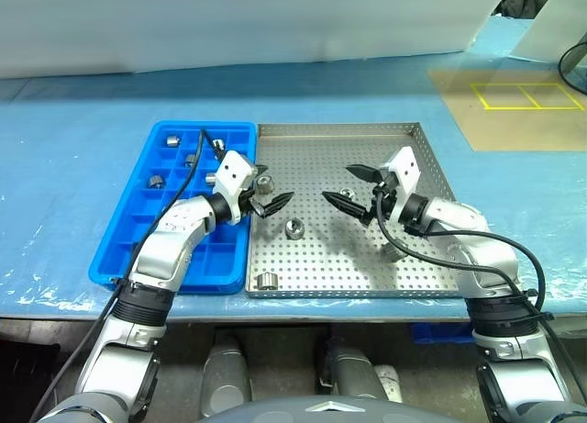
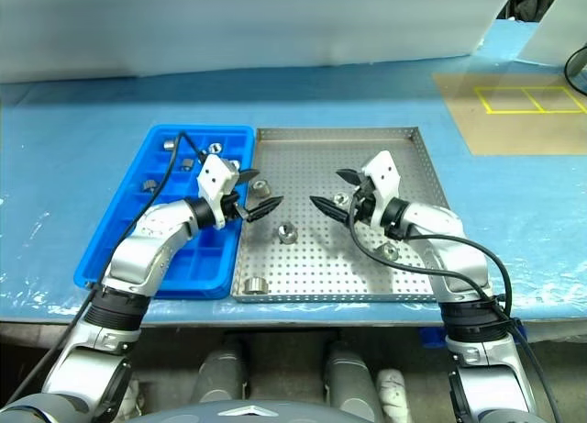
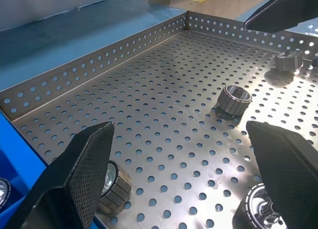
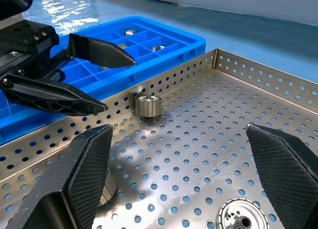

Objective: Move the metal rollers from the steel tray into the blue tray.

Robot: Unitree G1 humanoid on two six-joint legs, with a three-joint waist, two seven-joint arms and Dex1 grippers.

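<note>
Left gripper (image 1: 272, 201) and right gripper (image 1: 347, 188) are hovering mid-frame over the steel tray (image 1: 417, 285), jaws spread, empty. Metal rollers (image 1: 294, 228) are lying on its floor; others are sitting in the blue tray (image 1: 138, 223), centre-left.

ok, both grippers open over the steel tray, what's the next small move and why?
Probably lower the left gripper, open and empty, onto the roller on the steel tray just below its fingertips and close. The blue tray is on that arm's side.
</note>
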